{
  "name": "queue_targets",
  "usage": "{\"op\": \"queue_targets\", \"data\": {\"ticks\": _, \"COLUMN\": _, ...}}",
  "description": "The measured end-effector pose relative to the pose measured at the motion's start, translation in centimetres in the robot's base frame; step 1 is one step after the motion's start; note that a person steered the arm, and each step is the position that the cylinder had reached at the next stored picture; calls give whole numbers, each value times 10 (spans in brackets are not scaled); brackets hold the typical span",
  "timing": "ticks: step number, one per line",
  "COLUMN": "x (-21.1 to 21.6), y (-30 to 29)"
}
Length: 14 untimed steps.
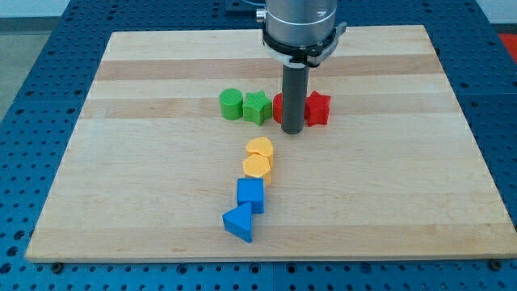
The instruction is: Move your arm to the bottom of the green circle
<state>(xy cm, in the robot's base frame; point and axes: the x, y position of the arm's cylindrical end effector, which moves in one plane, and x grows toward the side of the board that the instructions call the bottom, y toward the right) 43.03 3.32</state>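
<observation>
In the camera view, the green circle (pixel 231 104) is seen in the block row on the desk (pixel 388 202), left of my tip (pixel 292 131). No jaws are fitted; nothing is held.

The arm comes in from twelve o'clock, its silver-grey wrist housing (pixel 300 24) cut off by the view's top edge. Below the housing sits a dark collar, and from it the straight dark rod (pixel 292 97) hangs upright — no visible tilt. My tip (pixel 292 132) ends a little toward twelve o'clock of the view's centre, low at the tabletop (pixel 388 194) — whether it actually touches the surface cannot be told
</observation>
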Motion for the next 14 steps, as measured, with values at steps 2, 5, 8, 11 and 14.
{"op": "queue_targets", "data": {"ticks": 2, "x": -1, "y": -14}}
{"op": "queue_targets", "data": {"ticks": 5, "x": -1, "y": -37}}
{"op": "queue_targets", "data": {"ticks": 8, "x": 14, "y": -69}}
{"op": "queue_targets", "data": {"ticks": 11, "x": 7, "y": -66}}
{"op": "queue_targets", "data": {"ticks": 14, "x": 1, "y": -61}}
